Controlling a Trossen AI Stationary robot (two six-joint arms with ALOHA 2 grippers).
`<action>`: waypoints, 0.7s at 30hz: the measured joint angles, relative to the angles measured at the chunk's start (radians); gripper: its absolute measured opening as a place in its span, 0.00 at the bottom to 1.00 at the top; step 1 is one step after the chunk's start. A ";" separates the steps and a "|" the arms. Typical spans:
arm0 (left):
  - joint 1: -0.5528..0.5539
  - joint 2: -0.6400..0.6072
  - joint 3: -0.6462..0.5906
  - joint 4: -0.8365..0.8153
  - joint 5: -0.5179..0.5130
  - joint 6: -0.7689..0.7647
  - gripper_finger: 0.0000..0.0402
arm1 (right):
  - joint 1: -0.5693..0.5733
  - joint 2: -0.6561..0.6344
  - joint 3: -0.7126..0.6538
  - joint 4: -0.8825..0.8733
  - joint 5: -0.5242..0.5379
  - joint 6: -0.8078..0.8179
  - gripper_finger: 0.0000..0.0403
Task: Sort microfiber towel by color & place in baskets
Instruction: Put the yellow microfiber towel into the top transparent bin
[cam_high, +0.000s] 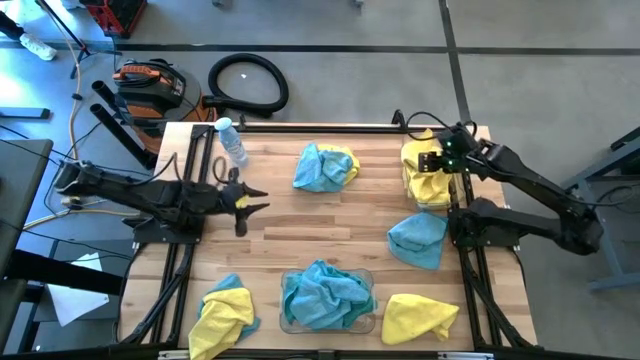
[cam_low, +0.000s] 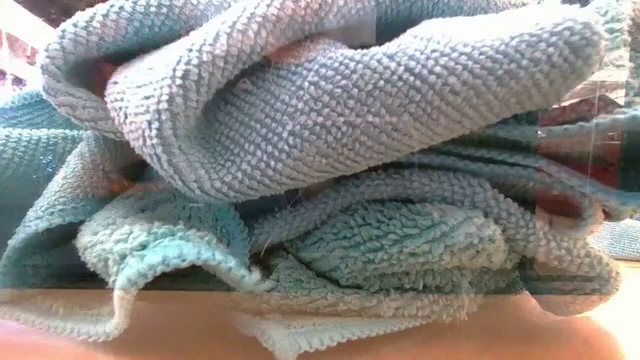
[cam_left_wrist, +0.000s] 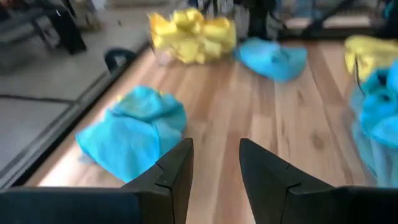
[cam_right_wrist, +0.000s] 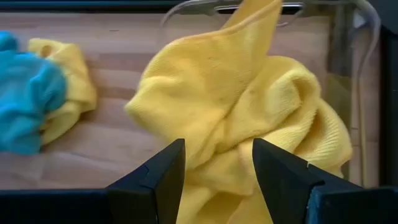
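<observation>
- Fingers of right gripper (cam_right_wrist: 214, 177) spread apart, empty, poised above heap of bright yellow microfiber towels (cam_right_wrist: 249, 118) in clear plastic basket (cam_high: 409, 160) at far right table corner.
- Fingers of left gripper (cam_high: 255, 203) parted, empty, hovering over bare wooden table (cam_high: 300, 225), left side.
- Teal-blue microfiber towels (cam_high: 325, 293) piled in second clear bin (cam_high: 288, 322), near edge.
- Loose: teal-and-yellow bundle (cam_high: 325, 166), teal cloth (cam_high: 417, 240), yellow cloth (cam_high: 418, 317), mixed pair (cam_high: 224, 313).
- Clear water bottle (cam_high: 232, 143) standing far left.
</observation>
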 joint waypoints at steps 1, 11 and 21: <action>-0.023 0.026 0.028 -0.043 -0.019 -0.022 0.29 | 0.014 -0.006 0.000 0.000 0.000 0.006 0.46; -0.274 0.322 0.348 -0.593 -0.081 -0.481 0.27 | 0.130 -0.012 0.001 0.000 0.051 0.027 0.46; -0.534 0.552 0.580 -0.924 0.114 -1.101 0.27 | 0.215 -0.012 0.001 0.000 0.120 0.028 0.46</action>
